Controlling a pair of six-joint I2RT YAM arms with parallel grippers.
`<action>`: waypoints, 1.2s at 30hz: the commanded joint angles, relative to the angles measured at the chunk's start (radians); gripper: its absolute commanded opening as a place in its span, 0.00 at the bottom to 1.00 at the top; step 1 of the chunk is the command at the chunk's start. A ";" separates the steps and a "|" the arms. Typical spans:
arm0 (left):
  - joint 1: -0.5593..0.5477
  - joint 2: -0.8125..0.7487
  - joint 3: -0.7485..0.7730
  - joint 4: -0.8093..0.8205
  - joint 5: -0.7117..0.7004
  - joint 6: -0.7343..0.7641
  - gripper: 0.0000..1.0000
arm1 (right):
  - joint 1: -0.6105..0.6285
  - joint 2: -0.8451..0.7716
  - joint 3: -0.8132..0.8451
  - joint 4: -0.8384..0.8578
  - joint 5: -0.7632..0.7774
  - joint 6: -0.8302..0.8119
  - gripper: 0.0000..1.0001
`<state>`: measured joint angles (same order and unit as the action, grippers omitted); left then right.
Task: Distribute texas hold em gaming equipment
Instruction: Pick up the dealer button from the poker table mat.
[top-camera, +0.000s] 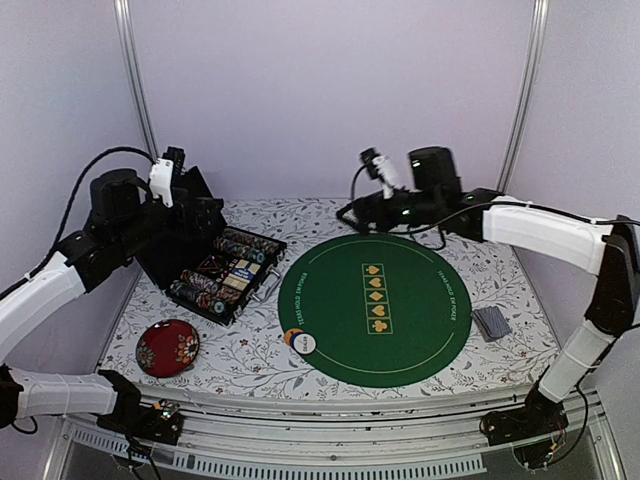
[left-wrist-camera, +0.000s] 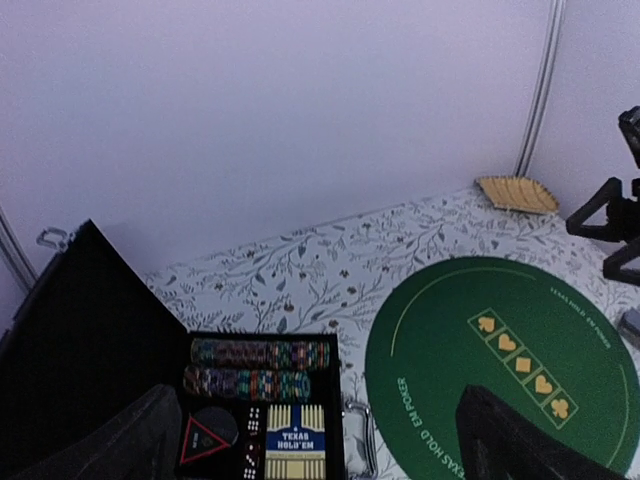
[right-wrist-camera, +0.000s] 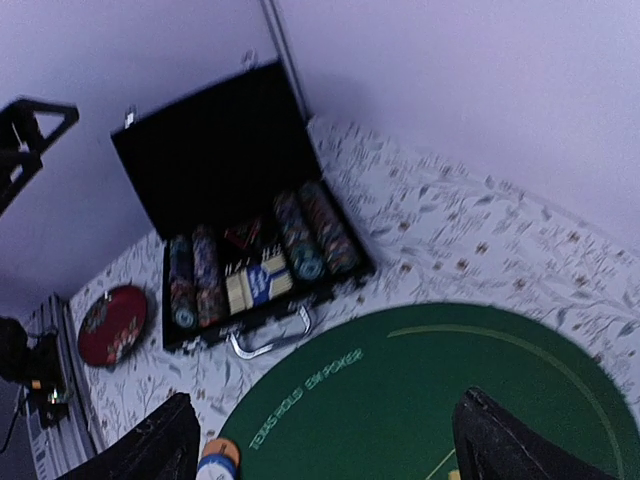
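An open black case (top-camera: 215, 265) sits at the left centre of the top view on the floral tabletop (top-camera: 250, 360), its lid raised toward the upper left. Rows of striped poker chips (top-camera: 240, 245) lie inside it on their edges, with a blue and white card box (left-wrist-camera: 297, 452) between the rows. A round green mat (top-camera: 375, 310) fills the middle of the frame. A small stack of marker discs (top-camera: 300, 340), orange, white and blue, rests on its lower left rim. A grey-blue deck of cards (top-camera: 492, 322) lies on the tabletop just beside the mat's right edge. A dark red floral dish (top-camera: 168, 348) sits at the lower left, apart from the case. A tan woven piece (left-wrist-camera: 517, 193) lies at the far right by the wall. The left fingers (left-wrist-camera: 130, 445) hang above the case, spread wide with nothing between them. The right fingers (right-wrist-camera: 500, 440) hover over the mat's upper edge, likewise parted and holding nothing.
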<state>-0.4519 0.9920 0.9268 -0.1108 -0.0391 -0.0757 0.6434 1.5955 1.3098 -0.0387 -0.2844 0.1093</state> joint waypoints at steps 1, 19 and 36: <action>-0.009 0.014 -0.058 -0.061 -0.008 0.031 0.98 | 0.212 0.171 0.148 -0.435 0.209 -0.032 0.91; -0.008 0.001 -0.173 0.024 -0.024 0.123 0.98 | 0.449 0.634 0.477 -0.656 0.262 -0.001 0.99; -0.008 0.017 -0.181 0.031 -0.030 0.134 0.98 | 0.502 0.695 0.473 -0.692 0.310 0.055 0.77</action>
<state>-0.4534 1.0077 0.7563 -0.1009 -0.0650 0.0456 1.1400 2.2642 1.7645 -0.6983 -0.0086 0.1341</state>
